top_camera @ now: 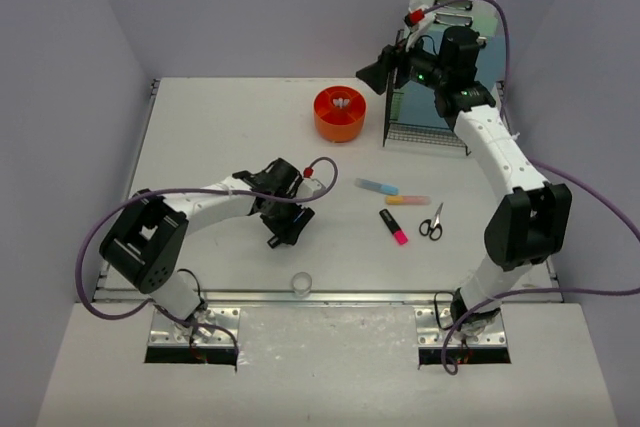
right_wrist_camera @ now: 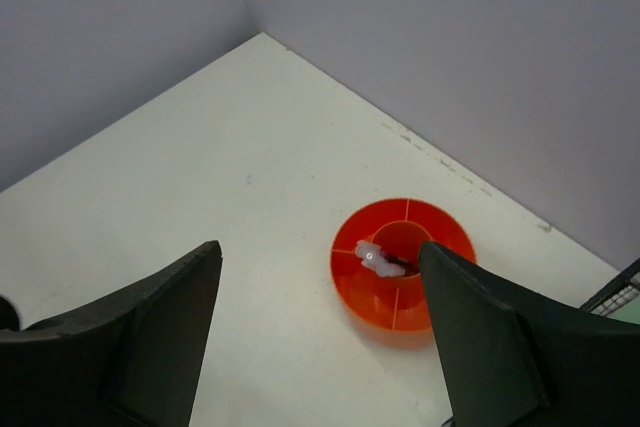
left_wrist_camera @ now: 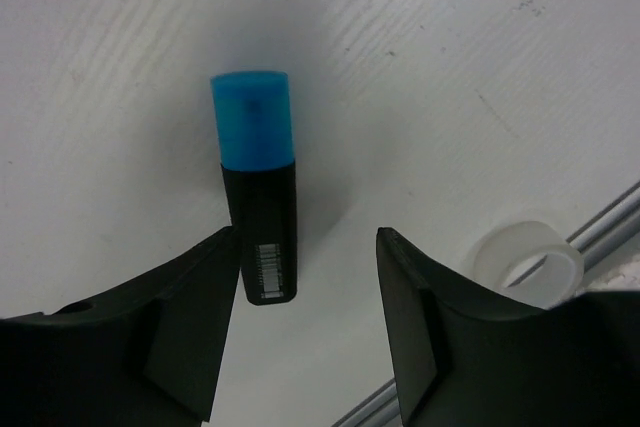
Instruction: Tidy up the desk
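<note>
Blue-capped black marker (left_wrist_camera: pixel 258 209) lies on the white bench (top_camera: pixel 215 127), about 8 o'clock from its middle, between the half-open left jaws, not yet gripped. It looks light, stiff and smooth, so I would pinch across the barrel. Right jaws hang wide open and empty above the orange tray (right_wrist_camera: pixel 403 265).

small whitish object (right_wrist_camera: pixel 376 257) inside orange round organizer (right_wrist_camera: pixel 392 323), unidentifiable

White arms (top_camera: pixel 495 142) with black joints (top_camera: pixel 525 227), purple cables (top_camera: pixel 504 42), black hands (left_wrist_camera: pixel 310 247)
</note>
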`<state>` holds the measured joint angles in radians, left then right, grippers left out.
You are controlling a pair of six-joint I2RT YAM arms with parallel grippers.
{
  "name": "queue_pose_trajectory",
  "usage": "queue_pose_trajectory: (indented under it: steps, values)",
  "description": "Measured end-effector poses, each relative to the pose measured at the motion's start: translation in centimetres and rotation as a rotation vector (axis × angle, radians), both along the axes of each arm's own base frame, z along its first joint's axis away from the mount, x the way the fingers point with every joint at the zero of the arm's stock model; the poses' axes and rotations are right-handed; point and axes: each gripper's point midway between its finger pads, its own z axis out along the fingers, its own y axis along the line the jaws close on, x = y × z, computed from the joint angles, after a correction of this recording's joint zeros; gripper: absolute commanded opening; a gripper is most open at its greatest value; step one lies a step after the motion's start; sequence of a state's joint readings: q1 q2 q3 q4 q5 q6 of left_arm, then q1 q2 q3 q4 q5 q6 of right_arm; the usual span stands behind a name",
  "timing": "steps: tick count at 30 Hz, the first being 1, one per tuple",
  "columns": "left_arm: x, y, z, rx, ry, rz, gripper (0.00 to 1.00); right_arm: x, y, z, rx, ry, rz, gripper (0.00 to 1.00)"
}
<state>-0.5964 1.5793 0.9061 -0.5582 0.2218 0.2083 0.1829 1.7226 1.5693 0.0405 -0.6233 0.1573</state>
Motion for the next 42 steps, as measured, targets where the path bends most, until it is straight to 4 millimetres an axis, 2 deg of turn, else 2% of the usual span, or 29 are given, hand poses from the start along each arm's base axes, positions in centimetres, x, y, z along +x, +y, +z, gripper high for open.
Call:
queue_pose_trajectory:
  steps: [3, 8, 11, 12, 16, 20, 22, 23, 25, 29, 32, 34, 38, 42]
  values:
    - [0.9, 0.3, -0.5, 0.034, -0.019, 0.014, 0.55, -2.5, -1.2, -0.3, 0.01, 0.069, -0.004, 0.8]
    - [1.5, 0.8, -2.0, 0.089, -0.018, 0.028, 0.54, -5.9, -2.3, -4.6, 0.027, 0.263, -0.012, 0.8]
    - [2.0, 0.8, -2.3, 0.104, -0.022, 0.032, 0.42, -7.5, -2.4, -7.5, 0.036, 0.376, -0.011, 0.79]
    - [2.3, 0.7, -2.3, 0.104, -0.026, 0.033, 0.33, -7.9, -2.4, -8.3, 0.038, 0.411, -0.011, 0.79]
    - [2.8, 0.3, -2.3, 0.099, -0.032, 0.024, 0.1, -9.2, -2.2, -9.8, 0.06, 0.494, -0.009, 0.75]
    - [3.0, -0.6, -1.6, 0.057, -0.035, 0.006, 0.06, -10.3, -1.8, -10.1, 0.089, 0.548, 0.001, 0.74]
    - [3.3, -1.3, 0.1, 0.006, -0.066, 0.002, 0.06, -11.2, -1.3, -10.4, 0.112, 0.593, 0.003, 0.74]
    - [3.5, -1.7, 1.5, -0.03, -0.099, 0.001, 0.06, -11.7, -1.0, -10.6, 0.121, 0.616, 0.008, 0.74]
    - [4.4, -2.8, 5.6, -0.128, -0.198, 0.007, 0.05, -12.8, 0.5, -10.9, 0.133, 0.662, 0.034, 0.75]
    - [6.6, -4.9, 15.9, -0.345, -0.456, 0.026, 0.02, -15.3, 4.6, -10.7, 0.164, 0.754, 0.119, 0.79]
    - [7.5, -5.6, 21.0, -0.442, -0.569, 0.042, 0.02, -16.8, 7.7, -10.9, 0.183, 0.822, 0.19, 0.82]
    - [7.8, -5.6, 22.2, -0.458, -0.6, 0.054, 0.01, -17.6, 9.3, -11.5, 0.183, 0.871, 0.225, 0.83]
    - [8.2, -5.0, 21.3, -0.426, -0.59, 0.084, 0.01, -18.4, 11.3, -12.3, 0.175, 0.937, 0.267, 0.82]
    - [8.4, -4.6, 21.0, -0.407, -0.59, 0.098, 0.01, -18.7, 12.2, -12.3, 0.176, 0.959, 0.293, 0.79]
